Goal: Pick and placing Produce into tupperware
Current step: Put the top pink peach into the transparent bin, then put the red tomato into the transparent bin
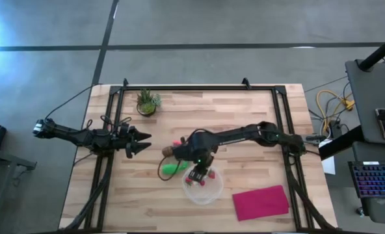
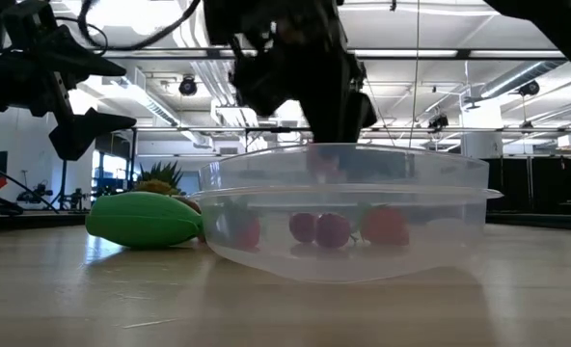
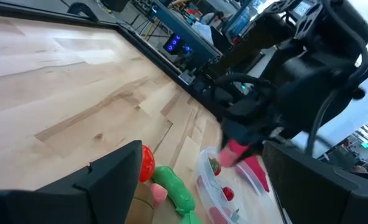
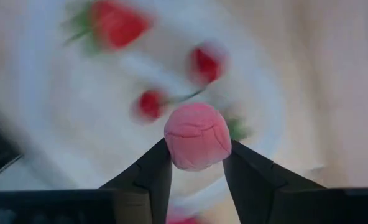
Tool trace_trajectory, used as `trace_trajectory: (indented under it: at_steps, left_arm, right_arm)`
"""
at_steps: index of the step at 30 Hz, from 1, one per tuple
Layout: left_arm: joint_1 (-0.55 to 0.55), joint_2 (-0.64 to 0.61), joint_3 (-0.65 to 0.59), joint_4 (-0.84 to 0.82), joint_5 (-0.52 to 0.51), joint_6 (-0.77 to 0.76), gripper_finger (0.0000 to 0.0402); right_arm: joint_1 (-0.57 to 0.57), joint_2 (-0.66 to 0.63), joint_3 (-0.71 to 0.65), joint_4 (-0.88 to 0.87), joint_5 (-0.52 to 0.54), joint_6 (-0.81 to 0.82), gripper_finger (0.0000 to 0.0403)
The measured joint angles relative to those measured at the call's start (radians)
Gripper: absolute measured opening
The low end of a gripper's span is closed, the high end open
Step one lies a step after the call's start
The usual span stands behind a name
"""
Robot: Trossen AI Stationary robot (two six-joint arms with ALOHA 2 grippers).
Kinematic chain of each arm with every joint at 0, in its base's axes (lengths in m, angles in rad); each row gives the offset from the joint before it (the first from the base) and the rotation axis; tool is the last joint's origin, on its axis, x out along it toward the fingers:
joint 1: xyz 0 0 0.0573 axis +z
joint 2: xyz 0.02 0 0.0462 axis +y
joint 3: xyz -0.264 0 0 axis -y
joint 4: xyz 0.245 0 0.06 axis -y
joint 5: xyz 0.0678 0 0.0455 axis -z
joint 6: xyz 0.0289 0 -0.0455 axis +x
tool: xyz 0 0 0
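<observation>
The clear round tupperware (image 1: 204,188) stands near the table's front middle, and also shows in the low view (image 2: 348,207). It holds a strawberry (image 4: 112,23), cherries (image 4: 206,64) and other small red bits. My right gripper (image 4: 197,150) hangs over it (image 1: 198,173), shut on a round pink piece (image 4: 197,135). A green elongated piece (image 1: 173,168) lies on the table just left of the tupperware. A brown oval (image 1: 168,151) and a red piece (image 1: 179,141) lie behind it. My left gripper (image 1: 139,142) is open and empty at the table's left. My right gripper pinches the round pink piece by its two opposite sides (image 4: 171,148) between its two fingers. The fingers come from above, pointing down. The piece is lifted clear, over the inside of the tupperware.
A flat magenta cloth (image 1: 261,201) lies at the front right. A potted green plant (image 1: 147,102) stands at the back left. The dark table frame (image 1: 199,88) runs along the far edge and both sides.
</observation>
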Motion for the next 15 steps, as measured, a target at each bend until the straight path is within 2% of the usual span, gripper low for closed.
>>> trace_trajectory:
  at_steps: [2, 10, 12, 15]
  left_arm:
    - [0.0, 0.001, 0.0, -0.001, 0.0, 0.0, 0.032]
    - [0.0, 0.001, 0.0, -0.001, 0.0, 0.0, 0.032]
    - [0.0, 0.001, 0.0, 0.0, 0.0, 0.0, 0.032]
    - [0.0, 0.0, 0.0, 0.0, 0.0, 0.0, 0.032]
  right_arm:
    - [0.006, 0.005, 0.0, 0.0, 0.058, -0.001, 0.0144]
    - [0.009, 0.005, 0.009, -0.002, 0.073, 0.01, 0.0226]
    - [-0.002, 0.003, 0.038, 0.0, 0.084, 0.013, 0.0244]
    - [-0.031, 0.001, 0.124, 0.01, 0.175, -0.01, 0.026]
